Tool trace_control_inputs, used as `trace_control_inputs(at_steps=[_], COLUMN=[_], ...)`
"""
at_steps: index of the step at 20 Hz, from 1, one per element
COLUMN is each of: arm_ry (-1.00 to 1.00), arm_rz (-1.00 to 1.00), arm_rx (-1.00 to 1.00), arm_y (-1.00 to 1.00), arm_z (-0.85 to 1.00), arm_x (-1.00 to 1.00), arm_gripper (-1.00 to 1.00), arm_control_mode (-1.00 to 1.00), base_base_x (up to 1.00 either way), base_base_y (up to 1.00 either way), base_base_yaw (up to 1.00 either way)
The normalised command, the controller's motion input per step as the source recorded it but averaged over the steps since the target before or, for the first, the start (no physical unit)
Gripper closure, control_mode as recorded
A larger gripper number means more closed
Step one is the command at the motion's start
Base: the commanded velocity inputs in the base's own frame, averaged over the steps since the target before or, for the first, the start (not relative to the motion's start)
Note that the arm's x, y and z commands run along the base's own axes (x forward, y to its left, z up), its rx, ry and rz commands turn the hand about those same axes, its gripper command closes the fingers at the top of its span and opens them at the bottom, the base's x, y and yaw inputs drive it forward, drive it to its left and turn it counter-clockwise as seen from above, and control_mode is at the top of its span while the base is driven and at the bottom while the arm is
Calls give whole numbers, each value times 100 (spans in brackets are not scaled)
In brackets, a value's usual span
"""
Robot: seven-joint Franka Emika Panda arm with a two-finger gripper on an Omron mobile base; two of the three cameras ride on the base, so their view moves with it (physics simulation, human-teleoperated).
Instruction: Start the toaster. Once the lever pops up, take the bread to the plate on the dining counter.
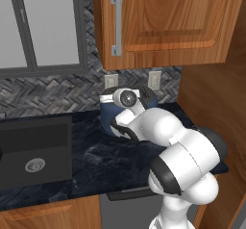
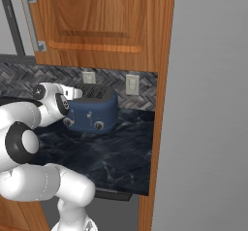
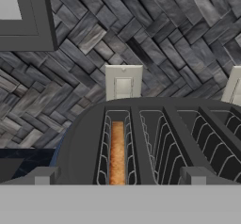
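While we hover just above the toaster, our gripper has its fingers spread wide, holding nothing. The bread sits down in the leftmost slot. We see the toaster at the back of the black worktop, below two wall outlets.

The white arm folds at the elbow and reaches forward, wrist held level. Its gripper stands with jaws spread wide, dark fingertips well apart and nothing between them.
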Motion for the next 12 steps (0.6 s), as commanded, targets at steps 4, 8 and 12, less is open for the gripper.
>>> trace_control_inputs(at_steps=[4, 8, 12], arm_ry=[0, 0, 0], arm_rz=[0, 0, 0], arm_rx=[0, 0, 0], arm_y=[0, 0, 0], arm_z=[0, 0, 0], arm_x=[0, 0, 0], arm_gripper=[-100, -100, -100], arm_control_mode=[-100, -100, -100], base_base_x=[0, 0, 0], base_base_y=[0, 0, 0], base_base_yaw=[0, 0, 0])
